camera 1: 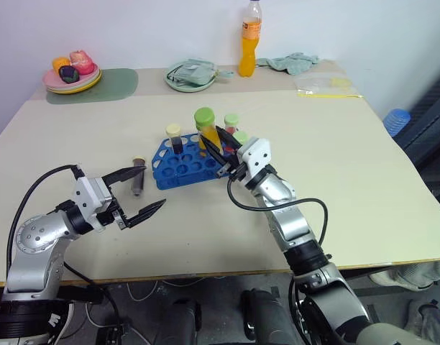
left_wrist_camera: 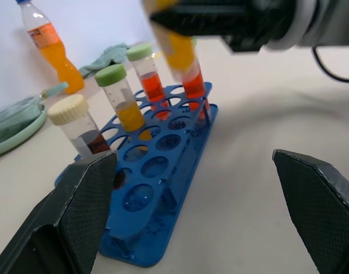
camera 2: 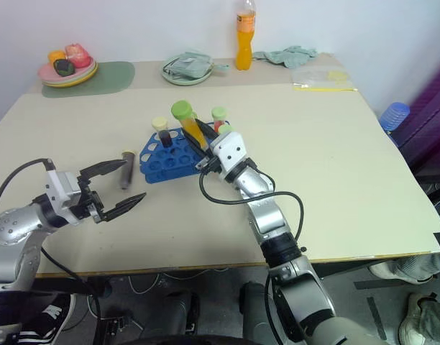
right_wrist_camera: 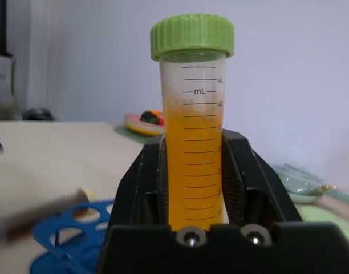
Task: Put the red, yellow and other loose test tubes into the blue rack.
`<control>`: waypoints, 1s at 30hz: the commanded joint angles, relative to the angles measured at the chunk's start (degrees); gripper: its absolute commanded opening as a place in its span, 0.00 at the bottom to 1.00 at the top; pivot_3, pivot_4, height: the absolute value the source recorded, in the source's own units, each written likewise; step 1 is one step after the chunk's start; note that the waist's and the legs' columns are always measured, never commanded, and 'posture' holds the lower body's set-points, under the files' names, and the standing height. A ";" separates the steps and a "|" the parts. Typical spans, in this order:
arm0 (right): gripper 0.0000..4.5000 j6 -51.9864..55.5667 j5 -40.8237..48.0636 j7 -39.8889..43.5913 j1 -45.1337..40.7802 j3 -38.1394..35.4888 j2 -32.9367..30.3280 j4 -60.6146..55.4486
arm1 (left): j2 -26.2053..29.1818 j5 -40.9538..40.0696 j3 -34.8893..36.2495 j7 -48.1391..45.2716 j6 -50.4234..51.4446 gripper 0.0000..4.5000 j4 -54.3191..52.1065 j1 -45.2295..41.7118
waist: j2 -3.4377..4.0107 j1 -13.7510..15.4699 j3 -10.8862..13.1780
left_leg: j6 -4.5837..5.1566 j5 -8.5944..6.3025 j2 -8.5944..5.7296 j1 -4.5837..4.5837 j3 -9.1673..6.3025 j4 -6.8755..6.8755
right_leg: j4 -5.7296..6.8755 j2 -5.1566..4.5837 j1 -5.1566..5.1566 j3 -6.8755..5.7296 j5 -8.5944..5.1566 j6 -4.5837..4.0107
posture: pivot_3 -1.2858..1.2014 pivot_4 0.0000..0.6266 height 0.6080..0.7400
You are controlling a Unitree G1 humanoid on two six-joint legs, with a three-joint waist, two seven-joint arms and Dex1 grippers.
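Holding a yellow tube [right_wrist_camera: 191, 120] w/ green cap, the right gripper [camera 1: 221, 154] has both black fingers clamped on the tube's lower body; it hangs just above the near-right end of the blue rack [camera 1: 188, 164], mid-table. Key relation: the tube's long axis looks tilted, cap leaning up and toward the robot's left, so the bottom tip isn't square over a hole; judging from the head views, the wrist needs to bring it upright before lowering into a free slot. Rack already carries several capped tubes: a pale-cap one w/ dark liquid [camera 1: 175, 138], plus green-cap ones w/ yellow and red fill. One loose dark tube [camera 1: 139, 177] lies flat on the table just left of the rack, long axis running roughly away from the robot. Left gripper [camera 1: 137, 192] is nearer to it by far, fingers spread wide and empty, tube lying just beyond its far fingertip, so that arm is the likely pick for it. Writing: graduated scale on the held tube reads "mL", w/ marks 45 and 40 legible; lower figures too small to tell. Orange drink bottle [camera 1: 251, 29] at the back, label not readable.
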 commanded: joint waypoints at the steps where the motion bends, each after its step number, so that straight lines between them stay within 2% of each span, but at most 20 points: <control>1: 0.17 -3.29 0.10 -1.07 -1.38 -0.26 3.07 5.21 | 0.89 -1.36 2.32 0.40 0.51 1.00 -2.21 0.66 | 0.00 -0.14 0.00 | -0.01 0.00 0.02 -0.01 0.01 0.00 | 0.00 0.00 -0.02 0.02 0.00 0.00 | 0.52 0.24 1.00; 12: 0.17 -6.57 -2.35 -5.45 -5.27 -1.32 5.87 16.06 | 0.79 -2.32 3.94 1.85 2.64 1.00 -5.31 2.79 | 0.00 -0.03 0.00 | -0.06 0.02 0.09 0.00 0.01 0.00 | 0.02 -0.02 -0.02 0.05 0.02 -0.02 | 0.52 0.24 1.00; 30: 0.17 -6.79 -2.53 -6.64 -5.84 -3.91 5.06 20.53 | 0.54 -1.79 3.33 2.21 2.78 1.00 -6.20 3.07 | 0.00 -0.03 -0.01 | -0.07 0.03 0.09 0.04 0.01 0.00 | 0.05 -0.02 0.00 0.05 0.03 -0.04 | 0.52 0.24 1.00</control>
